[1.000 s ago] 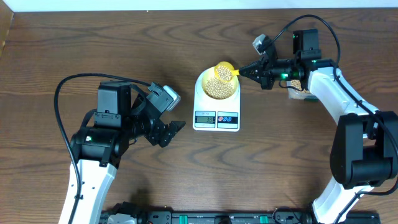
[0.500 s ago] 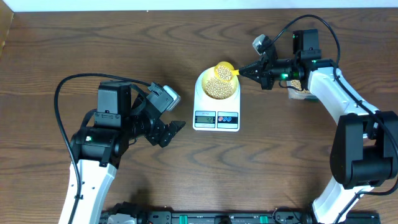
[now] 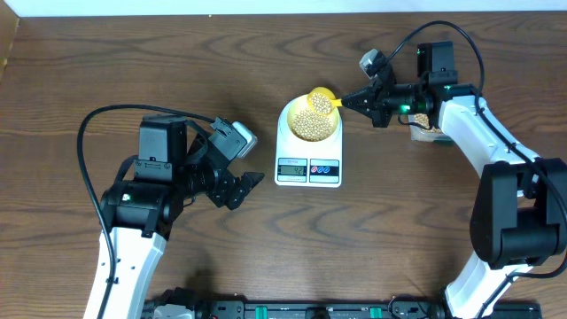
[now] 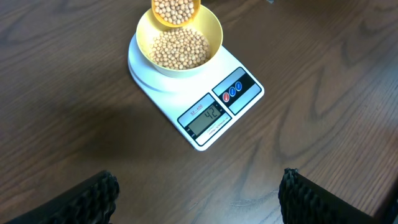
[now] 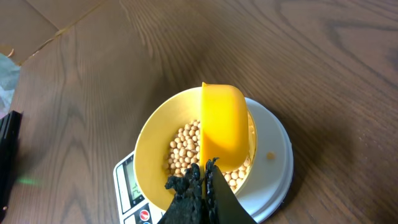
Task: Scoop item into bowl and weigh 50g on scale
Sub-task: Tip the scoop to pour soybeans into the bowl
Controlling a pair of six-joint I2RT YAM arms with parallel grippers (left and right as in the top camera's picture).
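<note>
The white scale (image 3: 308, 168) stands mid-table with the pale yellow bowl (image 3: 291, 120) on it, holding a layer of beige beans (image 3: 310, 127). My right gripper (image 3: 350, 100) is shut on the handle of a yellow scoop (image 3: 319, 99), which hangs tilted over the bowl's far rim with beans in it. In the right wrist view the scoop (image 5: 224, 124) hides part of the beans (image 5: 183, 152), and one bean (image 5: 270, 155) lies on the scale platform. From the left wrist, the scale's display (image 4: 205, 115) reads 42. My left gripper (image 3: 248, 186) is open and empty, left of the scale.
A container with beans (image 3: 427, 124) sits partly hidden behind my right arm at the right. A cable (image 3: 97, 124) loops behind the left arm. Bare wooden table (image 3: 266, 53) surrounds the scale.
The scoop is still tilted over the bowl. Both arms hold their places.
</note>
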